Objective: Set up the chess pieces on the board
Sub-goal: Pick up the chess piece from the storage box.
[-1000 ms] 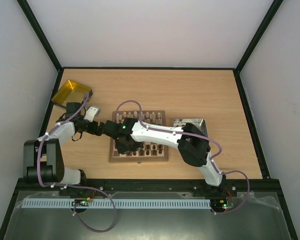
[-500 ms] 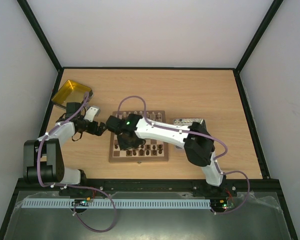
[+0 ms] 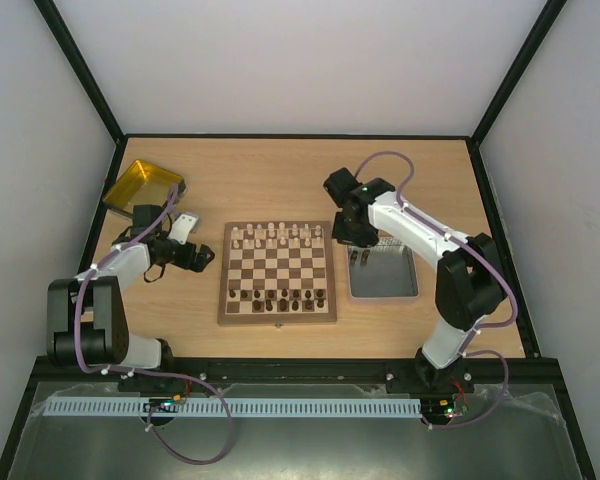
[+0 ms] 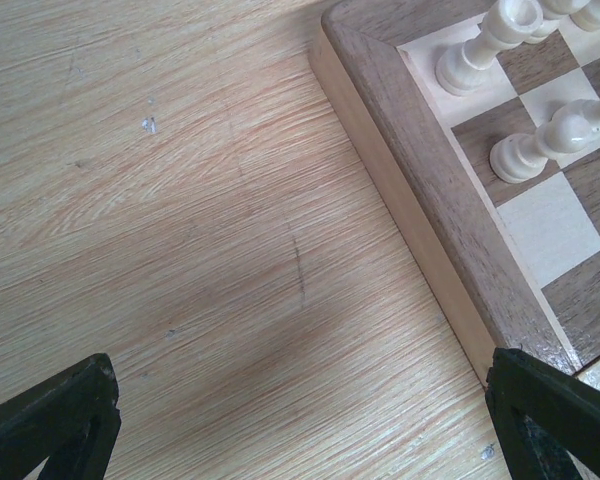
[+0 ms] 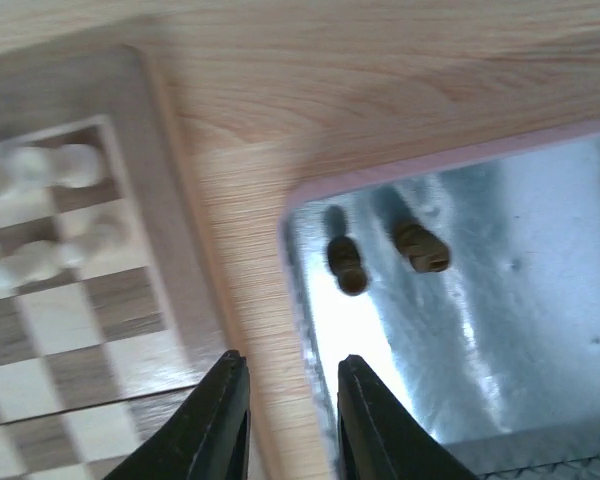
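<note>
1. In the top view the board (image 3: 277, 272) lies in the middle of the desk (image 3: 280, 180). Pale pieces (image 3: 277, 236) are lined up along its upper edge and dark pieces (image 3: 280, 297) along its lower edge.
2. The left fingers (image 4: 60, 420) sit low over the desk just left of the board, near its upper left corner.
3. In the left wrist view these fingers are spread wide, one at each lower corner of the frame, with only bare desk between them. The board's corner, with a few upright pale pieces, fills the upper right of that view.
4. The right fingers (image 5: 220, 425) hover at the upper left corner of the grey tray (image 3: 390, 290), which lies just right of the board.
5. In the right wrist view these fingers stand a little apart and grip nothing. A strip of desk and the tray's rim show between them.
6. Two dark pieces (image 5: 348, 265) lie on their sides inside the tray by that corner, close together but not touching.
7. A yellow tray (image 3: 143, 185) sits at the upper left of the desk, well apart from the board.
</note>
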### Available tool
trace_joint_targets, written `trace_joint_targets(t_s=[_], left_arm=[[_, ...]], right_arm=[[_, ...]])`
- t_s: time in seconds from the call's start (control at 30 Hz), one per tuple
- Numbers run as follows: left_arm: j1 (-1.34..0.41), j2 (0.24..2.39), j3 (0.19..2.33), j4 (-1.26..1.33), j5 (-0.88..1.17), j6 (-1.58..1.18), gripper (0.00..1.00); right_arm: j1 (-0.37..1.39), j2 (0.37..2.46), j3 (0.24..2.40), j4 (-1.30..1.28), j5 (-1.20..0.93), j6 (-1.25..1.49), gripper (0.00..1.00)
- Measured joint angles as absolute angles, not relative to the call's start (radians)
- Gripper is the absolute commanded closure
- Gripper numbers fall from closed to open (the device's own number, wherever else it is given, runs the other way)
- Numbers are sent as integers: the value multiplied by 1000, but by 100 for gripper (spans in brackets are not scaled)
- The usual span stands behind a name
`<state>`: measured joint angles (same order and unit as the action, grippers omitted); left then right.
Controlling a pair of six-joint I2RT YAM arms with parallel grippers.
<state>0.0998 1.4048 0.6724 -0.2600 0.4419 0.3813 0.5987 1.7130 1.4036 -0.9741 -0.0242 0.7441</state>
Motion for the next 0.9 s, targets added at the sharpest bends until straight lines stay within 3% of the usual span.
trace_joint_targets(t_s=[0.37,0.9], left_arm=[[100,1406,672,-261,445,382,1],[100,1407,672,-264,449,383,0]], right_arm=[[405,1713,1225,-877,-29,697,76],[398,1713,1185,-793,-61,695,76]])
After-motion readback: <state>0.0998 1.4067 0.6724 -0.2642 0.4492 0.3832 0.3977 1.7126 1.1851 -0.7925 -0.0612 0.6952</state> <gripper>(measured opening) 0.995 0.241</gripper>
